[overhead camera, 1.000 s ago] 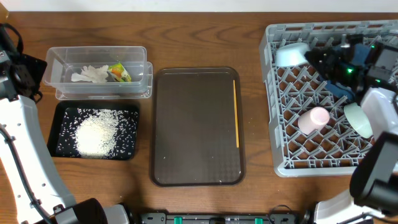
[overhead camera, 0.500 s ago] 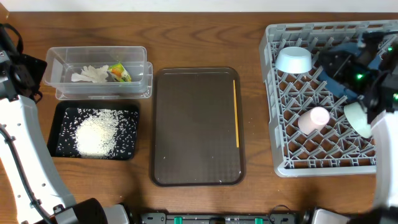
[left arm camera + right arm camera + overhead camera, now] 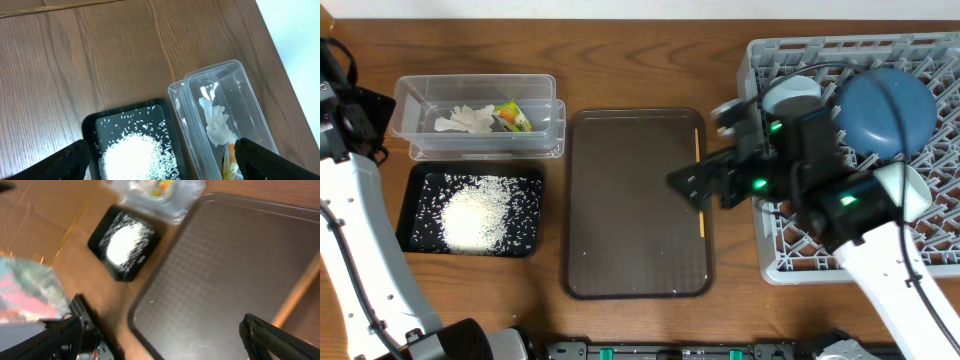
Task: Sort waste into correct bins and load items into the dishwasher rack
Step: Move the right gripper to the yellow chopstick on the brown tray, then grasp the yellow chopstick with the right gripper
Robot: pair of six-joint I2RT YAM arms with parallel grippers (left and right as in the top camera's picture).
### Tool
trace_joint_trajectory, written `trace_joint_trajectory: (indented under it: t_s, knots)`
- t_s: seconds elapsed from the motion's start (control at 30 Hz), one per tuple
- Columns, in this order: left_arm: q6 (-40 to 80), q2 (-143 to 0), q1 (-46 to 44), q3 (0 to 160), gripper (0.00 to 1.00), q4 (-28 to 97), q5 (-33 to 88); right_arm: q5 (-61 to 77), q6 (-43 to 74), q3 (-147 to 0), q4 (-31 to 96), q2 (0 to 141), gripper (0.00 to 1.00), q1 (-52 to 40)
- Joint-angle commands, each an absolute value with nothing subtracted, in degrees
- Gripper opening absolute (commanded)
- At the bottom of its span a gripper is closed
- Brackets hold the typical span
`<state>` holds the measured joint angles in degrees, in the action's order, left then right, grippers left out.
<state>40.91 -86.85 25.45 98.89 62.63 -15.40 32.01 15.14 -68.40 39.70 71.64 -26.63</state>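
Note:
The grey dishwasher rack (image 3: 770,250) stands at the right. In it a dark-blue plate (image 3: 885,110) leans at the back, with a light-blue dish (image 3: 790,92) and a mint-white bowl (image 3: 910,190). The pink cup is hidden under my right arm. My right gripper (image 3: 692,188) (image 3: 170,340) hangs open and empty over the brown tray's right edge. The clear tub (image 3: 415,100) (image 3: 250,85) holds a tissue (image 3: 465,120) (image 3: 217,125) and a wrapper (image 3: 513,115). The black tray (image 3: 415,205) (image 3: 90,130) holds rice (image 3: 475,215) (image 3: 135,160). My left gripper (image 3: 160,167) is open high above both bins.
A large brown serving tray (image 3: 620,200) (image 3: 235,265) lies mid-table, with a thin yellow stick (image 3: 700,180) along its right side. My right arm crosses the rack's left front part. The left arm (image 3: 345,200) runs down the table's left edge.
My right gripper has opened and swung left out of the rack to the brown tray's right edge. The dark-blue plate now rests in the rack. The left arm has not moved.

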Motion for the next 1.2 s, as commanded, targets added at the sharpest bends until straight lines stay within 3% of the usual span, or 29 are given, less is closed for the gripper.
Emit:
trace_joint_trajectory:
  t_s: [0.0,0.17,0.3,0.43,0.67,0.9,1.17]
  knots:
    - [41.0,-87.0,25.6,98.9,0.95,62.7,-16.2,18.7,21.0,-68.5,39.0,72.4,0.99,-31.7]
    - [41.0,-87.0,25.6,98.9,0.95,62.7,-16.2,5.8,26.5,-69.2,39.7,74.2,0.96,-35.7]
    - [41.0,-87.0,25.6,98.9,0.95,62.7,-16.1,6.0,28.7,-73.3,44.4,79.9,0.86,-35.0]
    - [41.0,-87.0,25.6,98.9,0.95,62.7,-16.2,4.9,28.6,-82.7,53.3,90.0,0.68,-36.6]
    - [41.0,-87.0,25.6,98.9,0.95,62.7,-16.2,-7.6,34.0,-94.3,65.1,105.2,0.82,-38.6]
    - [41.0,-87.0,25.6,98.9,0.95,62.7,-16.2,-5.7,34.9,-94.3,64.7,114.0,0.79,-38.1]
    - [41.0,-87.0,25.6,98.9,0.95,62.7,-16.2,-7.4,34.9,-94.3,61.6,118.9,0.82,-37.8]
